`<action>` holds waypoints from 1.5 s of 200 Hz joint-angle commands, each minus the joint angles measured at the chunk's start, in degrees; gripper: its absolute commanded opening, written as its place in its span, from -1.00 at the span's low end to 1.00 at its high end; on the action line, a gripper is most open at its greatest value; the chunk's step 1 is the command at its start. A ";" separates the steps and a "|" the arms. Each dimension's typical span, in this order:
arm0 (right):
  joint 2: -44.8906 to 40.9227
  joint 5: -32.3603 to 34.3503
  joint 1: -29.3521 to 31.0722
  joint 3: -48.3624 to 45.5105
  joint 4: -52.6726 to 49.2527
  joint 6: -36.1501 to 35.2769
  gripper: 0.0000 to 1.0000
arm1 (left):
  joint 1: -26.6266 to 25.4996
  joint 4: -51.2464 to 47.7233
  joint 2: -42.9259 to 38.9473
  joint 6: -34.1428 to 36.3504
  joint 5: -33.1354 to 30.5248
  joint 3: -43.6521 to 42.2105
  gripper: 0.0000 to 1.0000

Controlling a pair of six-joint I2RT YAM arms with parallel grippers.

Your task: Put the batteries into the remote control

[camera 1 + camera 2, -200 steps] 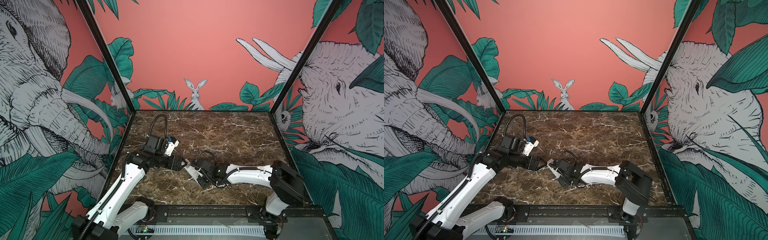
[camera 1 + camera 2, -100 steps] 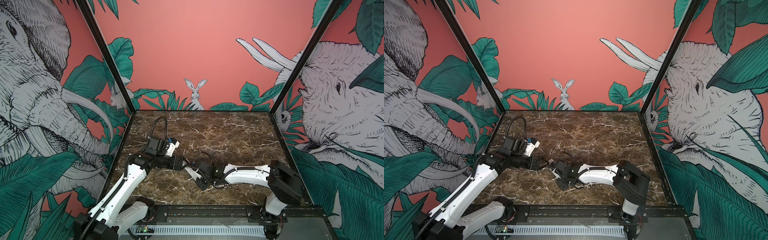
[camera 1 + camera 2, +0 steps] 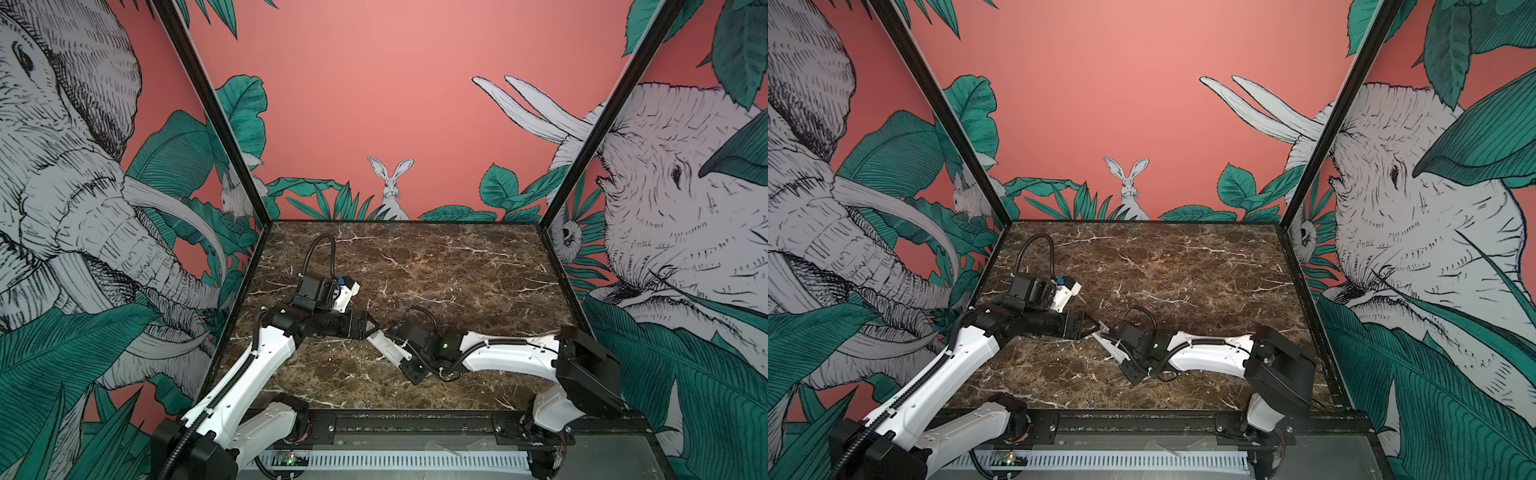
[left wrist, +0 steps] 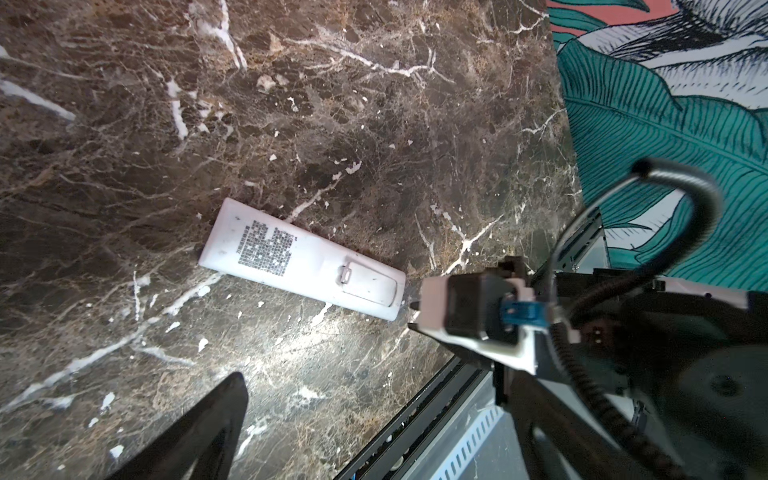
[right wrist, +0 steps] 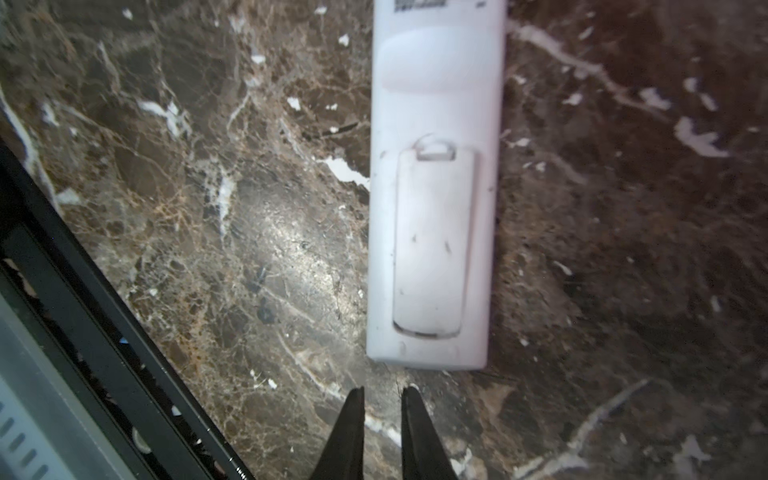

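One white remote control (image 4: pixel 299 259) (image 5: pixel 432 187) lies flat on the brown marble counter (image 4: pixel 374 104), close to the black rail (image 5: pixel 83 332) along the counter's front edge, with its back turned up. A dark printed label (image 4: pixel 266 247) sits toward one end of that back. Toward the other end is the battery compartment. Its small cover (image 5: pixel 430 245) is seated flush in place with the latch tab (image 5: pixel 434 151) down, so what the compartment holds cannot be told. The right jaws point at the compartment end of the remote. In the right wrist view their two dark fingertips (image 5: pixel 349 432) stand just short of that end without touching it. A narrow slit parts them, with bare counter showing through, and they grip nothing. The left jaws are spread wide and released. Two dark fingers show in the left wrist view, off to the side of the remote and holding nothing. In both top views the left arm (image 3: pixel 270 353) (image 3: pixel 967 349) and the right arm (image 3: pixel 507 357) (image 3: pixel 1208 353) reach low over the front half of the counter, and their wrists nearly meet left of the middle. The remote cannot be picked out with certainty beneath them there.
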 commanded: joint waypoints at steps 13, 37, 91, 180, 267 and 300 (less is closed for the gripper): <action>-4.60 3.52 -3.11 -0.66 -0.32 1.77 -0.39 | -0.38 2.73 1.16 -1.01 1.05 -1.89 0.97; -6.29 4.55 -6.50 -1.92 -0.42 3.90 -0.22 | -3.04 5.53 3.04 -2.17 0.73 -3.28 0.91; -4.85 3.49 -8.68 -1.29 -1.44 3.12 0.21 | -9.08 16.05 10.04 -4.44 3.49 -7.38 0.67; -5.36 2.05 -9.52 -3.87 0.07 4.23 0.40 | -9.72 25.41 15.97 -5.57 6.50 -9.91 0.53; -5.34 2.37 -9.61 -4.38 0.08 4.57 0.45 | -10.98 33.86 22.65 -6.69 7.42 -10.83 0.55; -6.26 2.76 -9.75 -5.35 0.30 5.10 0.45 | -10.98 34.65 23.63 -6.64 7.12 -10.69 0.55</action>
